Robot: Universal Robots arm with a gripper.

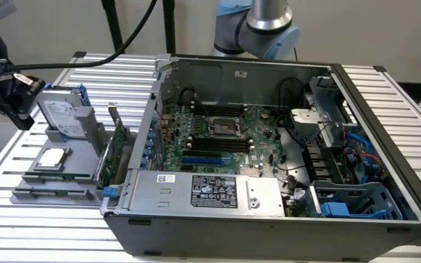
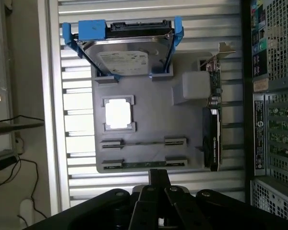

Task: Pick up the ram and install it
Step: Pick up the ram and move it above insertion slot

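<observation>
Closest to the wrist camera are the black fingers (image 2: 158, 178). They are pressed together into one narrow tip and hold nothing. They point straight down over the near side of a grey tray (image 2: 149, 96) and are well clear of it.

The ram (image 2: 144, 164) is a thin green stick. It stands on its edge in the nearest row of holders on this tray and is not yet lifted. One row farther is a second pair of holders; I cannot tell what sits between them. Farther again, the square silver processor (image 2: 118, 115) lies in its frame. At the far end a hard drive (image 2: 127, 57) leans in a blue bracket. On the tray's right side a larger green expansion card (image 2: 212, 139) stands on edge, just beside the open computer case (image 1: 269, 230).

In the exterior view the arm (image 1: 263, 24) shows a grey joint behind the far wall of the case. Its dark wrist end is at the exterior view's left edge, raised over the tray's left side. Inside the case the motherboard (image 1: 218, 126) lies flat, with black memory slots (image 1: 218, 143) in its middle. Tray and case both stand on a slatted metal desk (image 1: 42, 230).
</observation>
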